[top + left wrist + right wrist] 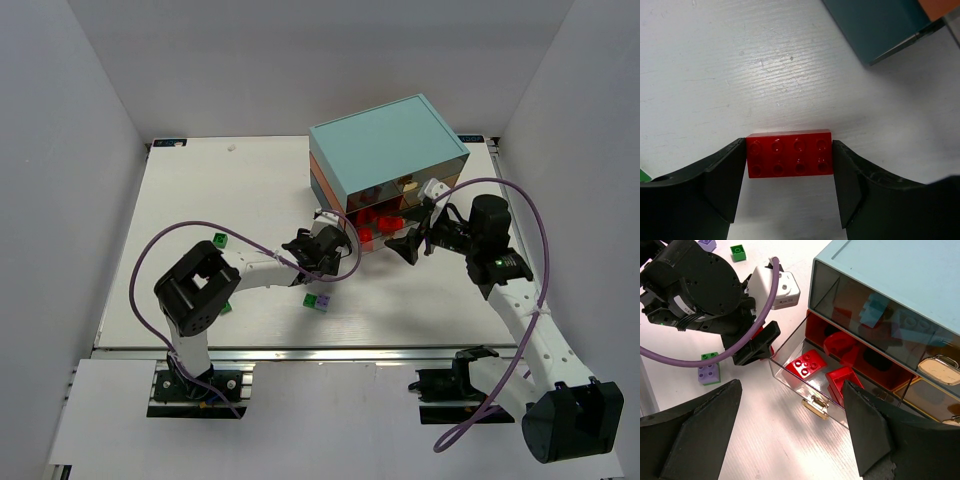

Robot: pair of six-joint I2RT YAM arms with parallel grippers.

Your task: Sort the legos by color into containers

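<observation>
**Red brick pinched on the left, red drawer pulled out**

Nearest the arm bases, a lilac brick (316,301) with a green piece stuck to it lay on the white surface (200,180). A loose green brick (228,307) sat beside the left arm (200,290), and another green brick (219,239) lay a little farther out.

Just beyond the lilac one, the left jaws were pressed against the two short ends of a red brick (789,153). This was a two-by-four piece with its studs facing the wrist camera. It sat over bare surface close to the corner of the chest (390,145), and whether it touched the surface could not be told.

To the right, the right jaws were spread wide with nothing between them, the two fingers (695,425) framing the front of the open drawer (790,360). That clear drawer stood pulled out from the chest, its cream-gold handle (815,407) pointing toward the right arm. Red bricks (805,365) lay inside it, several tilted against one another.

Above it, behind the smoky front of a closed drawer, teal-blue bricks (872,310) showed dimly. The pale teal top capped the chest at the far right of the surface.
</observation>
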